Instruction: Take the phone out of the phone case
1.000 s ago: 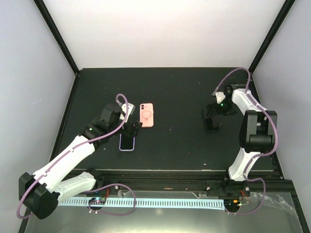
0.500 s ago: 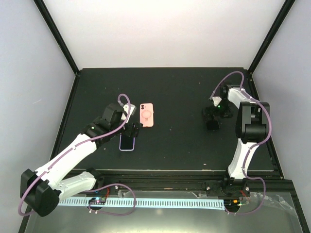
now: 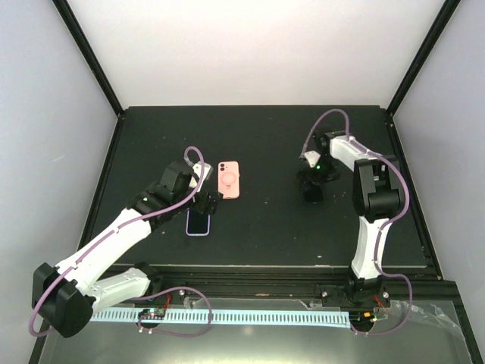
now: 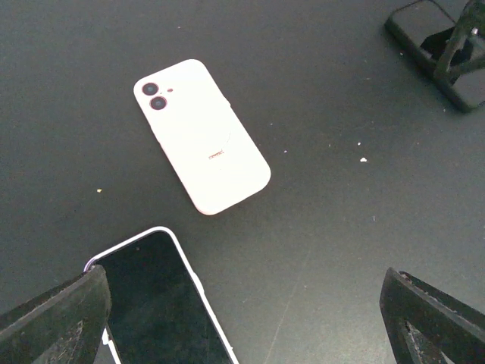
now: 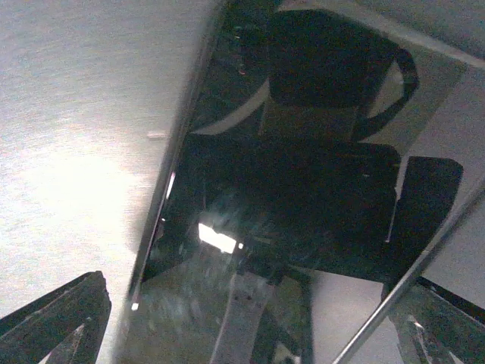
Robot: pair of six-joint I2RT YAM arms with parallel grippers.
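Note:
The salmon-pink phone case (image 3: 229, 180) lies back up on the black table with its pale ring showing. In the left wrist view the phone case (image 4: 201, 135) looks pale pink, with two dark circles in its corner cutout; I cannot tell whether a phone is inside. A phone (image 3: 198, 221) with a black screen and a pale rim lies face up just in front of it, also in the left wrist view (image 4: 159, 303). My left gripper (image 3: 206, 203) is open and empty above these two (image 4: 244, 287). My right gripper (image 3: 311, 186) holds a flat black glossy slab (image 5: 303, 197).
The black slab held in the right gripper's fingers shows at the top right of the left wrist view (image 4: 436, 42). The black table (image 3: 265, 136) is bounded by black frame rails and pale walls. A cable rail (image 3: 250, 317) runs along the front.
My right gripper has moved left, toward the middle of the table. My left arm has hardly moved, and the pink case and the phone lie where they were.

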